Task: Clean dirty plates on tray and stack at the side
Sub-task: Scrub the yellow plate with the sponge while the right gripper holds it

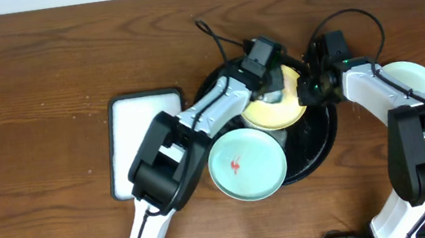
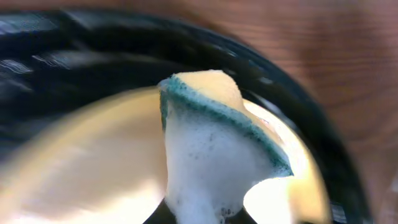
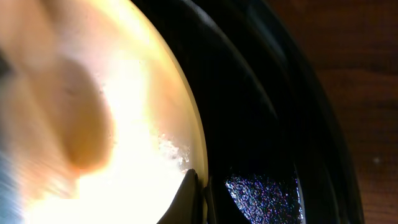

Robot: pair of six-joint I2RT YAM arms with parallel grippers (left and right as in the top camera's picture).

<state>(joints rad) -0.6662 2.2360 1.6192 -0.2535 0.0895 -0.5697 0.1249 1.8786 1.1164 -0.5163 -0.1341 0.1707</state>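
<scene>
The left tool [image 1: 272, 88] pinches a foamy, green-edged sponge [image 2: 214, 155] over the yellow plate [image 1: 271, 114]. The right tool [image 1: 306, 90] is clamped on that plate's 3 o'clock rim. The plate sits in the black tray [image 1: 326, 141]. A mint plate [image 1: 247, 164] with a red smear overlaps the tray's 6 o'clock rim. A second mint plate [image 1: 413, 76] lies on the worktop [image 1: 31, 118] at 3 o'clock, and a white tray [image 1: 137, 137] at 9 o'clock.

Noted yellow plate [image 1: 273, 113] lying in round black tray [image 1: 325, 133], suds at its edge. Noted mint-green plate [image 1: 247, 165], red smear at centre, overlapping tray's near rim. Logged second mint-green plate [image 1: 413, 76] right of tray, apart.
</scene>
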